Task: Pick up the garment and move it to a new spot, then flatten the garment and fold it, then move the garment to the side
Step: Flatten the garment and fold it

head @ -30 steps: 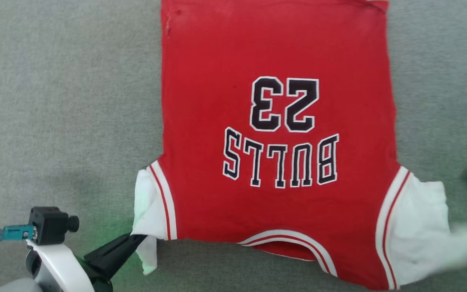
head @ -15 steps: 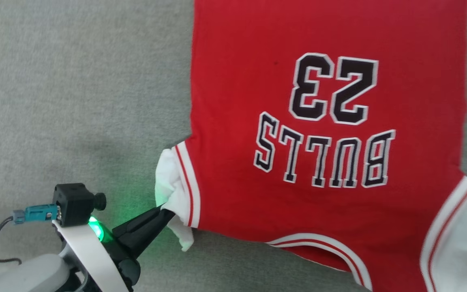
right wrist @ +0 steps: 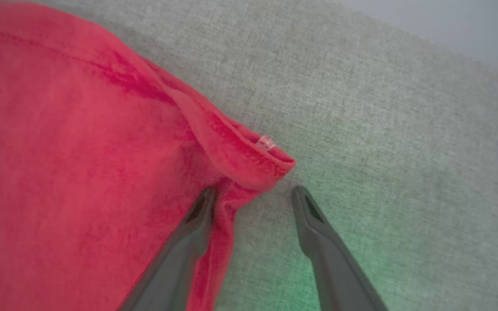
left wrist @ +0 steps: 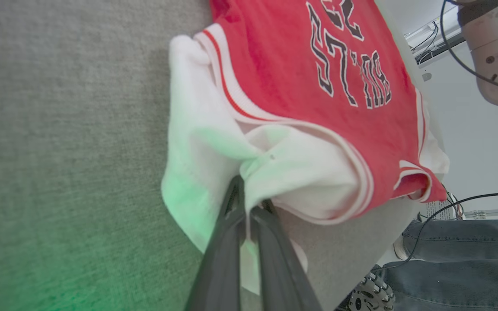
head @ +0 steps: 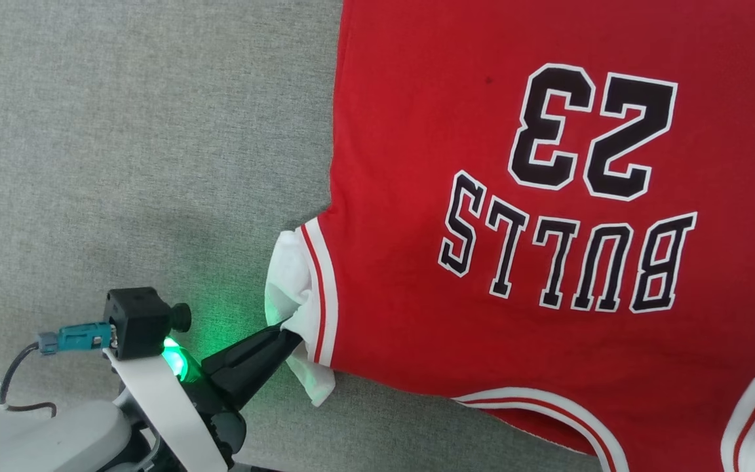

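**Near edge.** The left gripper point(head: 286, 333) is clenched on the white sleeve point(head: 291, 278) of the garment point(head: 482, 164). Its two dark fingers are pinched together with a bunch of sleeve cloth between them. The cloth puckers at the pinch, and a loose flap hangs just past the fingers.

**Middle.** The red body lies spread on the grey fabric surface point(head: 122, 131). Its lettering faces up, reads upside down to us, and shows only faint ripples.

**Far end.** The right gripper point(right wrist: 253, 194) is released and holds nothing. Its jaws straddle the hem corner point(right wrist: 270, 164), one finger against the red cloth and the other over bare grey surface.

**Hazards, as we judge them.**
- The right finger appears to lie on the cloth rather than under it. Closing there could catch only a rolled fold or a single layer, or push the corner away.
- The left hold is on the sleeve, not the shoulder. A lift would therefore stretch the sleeve and let the body sag or twist.
- That small bite of soft fabric may also slip free.
- Raising one end before the other is secured would drag the cloth across the surface and wrinkle what is now flat.
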`<state>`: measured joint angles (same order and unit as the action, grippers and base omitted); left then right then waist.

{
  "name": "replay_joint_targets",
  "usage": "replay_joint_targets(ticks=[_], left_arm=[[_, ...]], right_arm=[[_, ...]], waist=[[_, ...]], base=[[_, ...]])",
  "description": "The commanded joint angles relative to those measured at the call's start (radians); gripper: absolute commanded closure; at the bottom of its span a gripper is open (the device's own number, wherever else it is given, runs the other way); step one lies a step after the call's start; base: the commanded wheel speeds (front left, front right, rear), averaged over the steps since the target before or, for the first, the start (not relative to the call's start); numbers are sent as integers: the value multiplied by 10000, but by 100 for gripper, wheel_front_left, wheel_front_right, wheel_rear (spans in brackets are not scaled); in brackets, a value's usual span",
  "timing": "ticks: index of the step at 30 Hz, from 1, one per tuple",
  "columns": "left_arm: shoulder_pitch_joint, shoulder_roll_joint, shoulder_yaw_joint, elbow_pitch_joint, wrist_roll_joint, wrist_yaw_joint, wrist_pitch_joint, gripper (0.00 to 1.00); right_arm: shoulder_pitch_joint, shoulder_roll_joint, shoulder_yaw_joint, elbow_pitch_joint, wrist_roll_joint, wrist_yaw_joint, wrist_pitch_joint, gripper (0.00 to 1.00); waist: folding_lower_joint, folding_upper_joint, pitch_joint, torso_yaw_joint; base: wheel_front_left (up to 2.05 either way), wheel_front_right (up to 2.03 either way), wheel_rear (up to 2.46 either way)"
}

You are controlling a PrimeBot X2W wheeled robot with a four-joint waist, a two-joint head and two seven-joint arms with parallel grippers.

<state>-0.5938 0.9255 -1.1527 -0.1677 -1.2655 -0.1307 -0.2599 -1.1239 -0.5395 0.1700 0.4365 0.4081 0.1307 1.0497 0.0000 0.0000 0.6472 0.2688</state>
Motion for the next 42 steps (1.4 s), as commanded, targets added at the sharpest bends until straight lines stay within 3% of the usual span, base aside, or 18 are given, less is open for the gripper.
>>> replay_joint_targets(ticks=[1,10,13,22,26,32,39,40,41,42], left_arm=[[-161,-39,-8,71,-96,10,-65,100],[302,-3,471,590,-506,10,-73,100],[667,40,736,752,-602,8,-69,100],[1711,296,1403,1009,-798,9,-66,100],[1978,381,1650,1132,-711,9,-66,100],[2389,432,2118,1221,-593,9,-68,100],[2640,433,2422,1265,-460,9,-68,100],[2670,438,2435,1258,-447,9,-68,100],[2694,440,2457,1242,-454,9,-69,100],[2712,442,2477,1225,-435,9,-69,100]], right_arm=[[388,148,316,431,149,-1,7,100],[852,-281,721,360,1053,-4,-1160,100],[1492,-726,866,-123,1572,-4,-1257,100],[5718,-2424,630,-3501,3415,-5,-294,100],[7752,-2719,306,-4801,3857,-3,340,100],[11227,-2350,-350,-7109,4368,-5,1692,100],[12865,-1278,-501,-8545,3789,-5,2206,100],[12859,-1189,-575,-8625,3652,-5,2116,85],[12826,-1133,-649,-8710,3574,-5,2060,59],[12757,-1090,-756,-8839,3515,-5,1955,24]], waist=[[0,0,-79,-39],[0,0,-1222,-651],[0,0,-1655,-921],[0,0,-2633,-1658],[0,0,-2788,-1850],[0,0,-2926,-2151],[0,0,-2958,-2289],[0,0,-2952,-2298],[0,0,-2953,-2306],[0,0,-2961,-2310]], base=[[0,0,0],[0,0,0],[0,0,0],[0,0,0],[0,0,0],[0,0,0],[0,0,0],[0,0,0],[0,0,0],[0,0,0]])
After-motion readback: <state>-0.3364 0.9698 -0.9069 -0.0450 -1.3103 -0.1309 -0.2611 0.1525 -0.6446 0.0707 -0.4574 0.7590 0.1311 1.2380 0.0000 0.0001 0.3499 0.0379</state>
